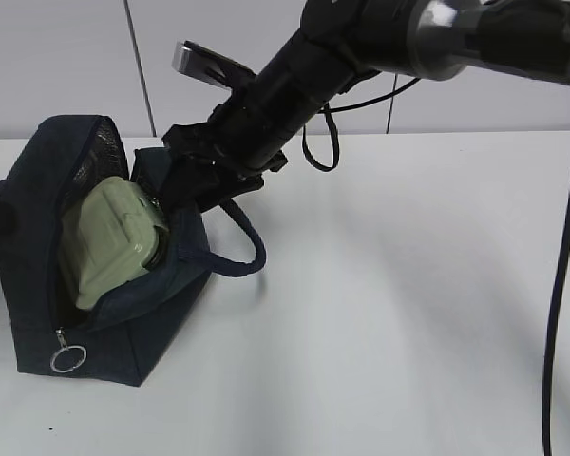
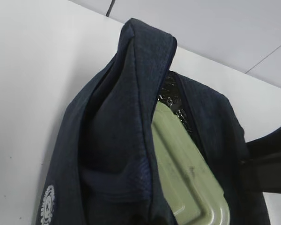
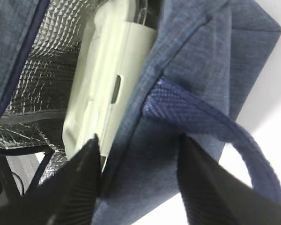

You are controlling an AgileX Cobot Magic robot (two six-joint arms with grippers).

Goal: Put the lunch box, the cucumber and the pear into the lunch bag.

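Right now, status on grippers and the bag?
Right gripper straddling lunch bag wall. Left gripper partly visible. Lunch box inside, tilted. Cucumber, pear unseen.

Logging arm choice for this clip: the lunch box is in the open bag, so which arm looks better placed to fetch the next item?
Probably the left. The right gripper straddles the lunch bag wall beside the lunch box, not yet gripping it. Neither cucumber nor pear shows.

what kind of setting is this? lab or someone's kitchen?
Most likely a lab or test bench, not a kitchen. The table is plain white and bare apart from the lunch bag holding the lunch box, the wall behind is blank grey panels, and loose cabling hangs from the arm.
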